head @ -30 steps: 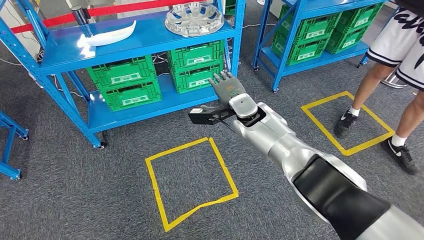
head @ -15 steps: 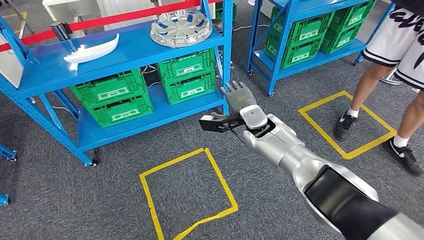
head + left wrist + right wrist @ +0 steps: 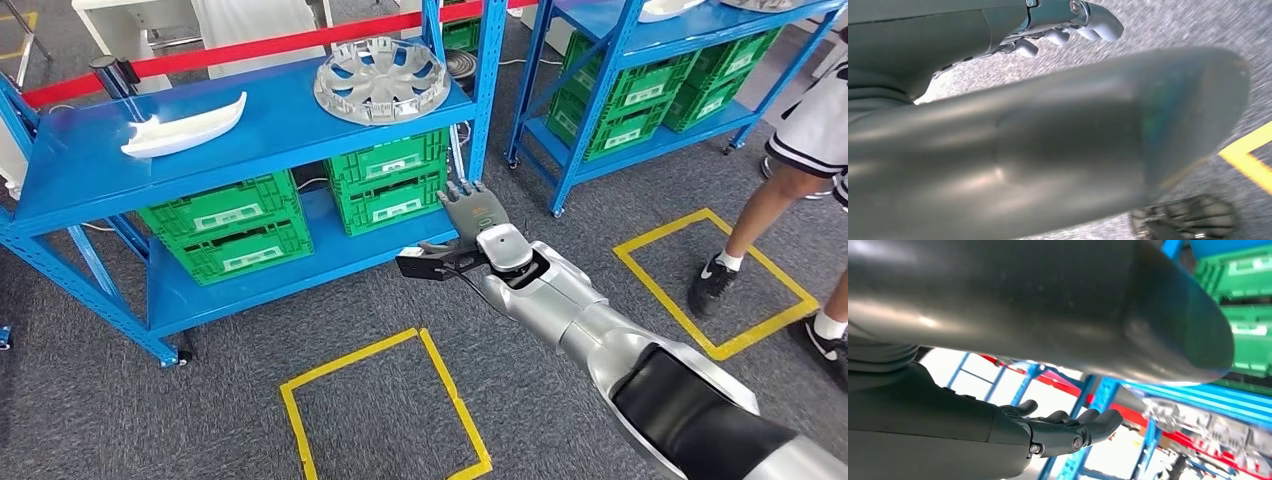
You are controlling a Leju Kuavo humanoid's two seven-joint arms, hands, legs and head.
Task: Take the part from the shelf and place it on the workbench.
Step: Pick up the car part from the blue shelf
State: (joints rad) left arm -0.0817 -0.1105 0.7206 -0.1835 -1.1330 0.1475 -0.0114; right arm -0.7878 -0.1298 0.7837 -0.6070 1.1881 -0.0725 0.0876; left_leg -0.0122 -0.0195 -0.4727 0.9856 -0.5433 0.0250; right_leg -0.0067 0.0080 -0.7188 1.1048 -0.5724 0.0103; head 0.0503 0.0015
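Observation:
On the blue shelf's top board point(image 3: 290, 115) lie a silver wheel cover point(image 3: 380, 78) and, further left, a white curved part point(image 3: 185, 125). My right hand point(image 3: 472, 208) is stretched out in front of the shelf's right post, at the height of the lower board. It is open, fingers straight and spread, and holds nothing. The wheel cover sits above and to the left of it, well apart. In the right wrist view, the right hand point(image 3: 1058, 432) has loosely extended fingers before blue shelf posts. My left hand point(image 3: 1068, 25) hangs over grey carpet with nothing in it.
Green crates point(image 3: 225, 225) fill the shelf's lower board. A second blue shelf point(image 3: 650, 60) with more crates stands at the right. A person's legs point(image 3: 760, 210) are by a yellow floor square point(image 3: 720, 280); another yellow square point(image 3: 380, 410) lies before me. A red barrier point(image 3: 250, 45) runs behind.
The whole picture has shifted, so my view has moved relative to the shelf. My right arm stays stretched out with the hand open; the parts on the shelf lie as before.

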